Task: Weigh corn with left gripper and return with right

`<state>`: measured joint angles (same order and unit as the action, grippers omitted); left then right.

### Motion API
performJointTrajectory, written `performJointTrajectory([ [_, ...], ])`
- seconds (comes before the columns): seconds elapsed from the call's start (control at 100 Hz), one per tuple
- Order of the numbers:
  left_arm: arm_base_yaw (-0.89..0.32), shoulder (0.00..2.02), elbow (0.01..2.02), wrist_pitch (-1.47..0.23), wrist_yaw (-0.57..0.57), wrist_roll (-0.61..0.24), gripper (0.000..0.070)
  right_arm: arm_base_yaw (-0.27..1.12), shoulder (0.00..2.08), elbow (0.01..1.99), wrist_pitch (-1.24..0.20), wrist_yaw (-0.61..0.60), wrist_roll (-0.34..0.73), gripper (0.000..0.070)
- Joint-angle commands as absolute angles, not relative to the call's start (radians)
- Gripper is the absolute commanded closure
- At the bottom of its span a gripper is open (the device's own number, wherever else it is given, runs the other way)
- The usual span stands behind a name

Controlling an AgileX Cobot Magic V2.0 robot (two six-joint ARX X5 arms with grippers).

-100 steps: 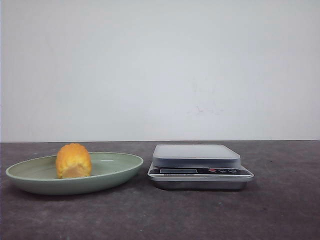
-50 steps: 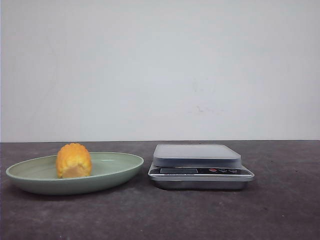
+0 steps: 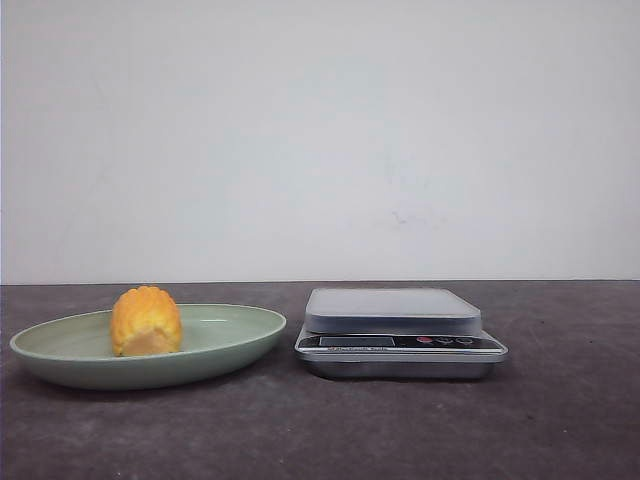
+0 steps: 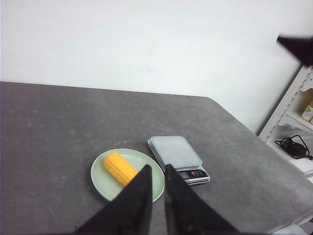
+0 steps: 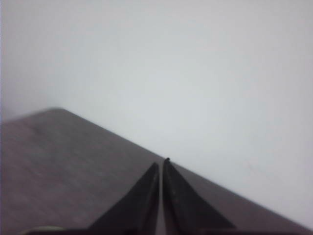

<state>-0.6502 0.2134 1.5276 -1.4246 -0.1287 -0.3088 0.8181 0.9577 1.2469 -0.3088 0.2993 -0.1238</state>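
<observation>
The corn [image 3: 147,320], a short yellow-orange cob piece, lies on a pale green plate [image 3: 60,365] at the left of the dark table. A silver scale [image 3: 392,305] with a grey platform stands just right of the plate, with nothing on it. No gripper shows in the front view. In the left wrist view my left gripper [image 4: 157,167] hangs high above the table, its fingers almost together and empty, over the near side of the plate [image 4: 100,181], with the corn [image 4: 120,168] and the scale [image 4: 175,149] below. My right gripper [image 5: 161,162] is shut and empty, facing the wall.
In the left wrist view a white shelf [image 4: 293,122] with a black cable [image 4: 293,146] stands beyond the table's right edge. A dark shape [image 4: 298,46] shows at the upper corner there. A white wall runs behind the table.
</observation>
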Motion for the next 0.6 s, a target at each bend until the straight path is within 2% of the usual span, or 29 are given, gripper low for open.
performJointTrajectory([
  [0.0, -0.655, 0.21, 1.546, -1.47, -0.131, -0.299, 0.0699, 0.811, 0.931, 1.179, -0.263, 0.3, -0.128, 0.0694],
  [0.11, -0.655, 0.21, 1.546, -1.47, -0.131, -0.299, 0.0699, 0.771, 0.871, 1.103, -0.242, 0.301, -0.071, 0.0694],
  [0.18, -0.655, 0.21, 1.546, -1.47, -0.131, -0.299, 0.0699, 0.762, 0.858, 1.098, -0.288, 0.303, -0.011, 0.0694],
  [0.59, -0.655, 0.21, 1.546, -1.47, -0.131, -0.299, 0.0699, 0.762, 0.854, 1.098, -0.314, 0.303, -0.011, 0.0695],
])
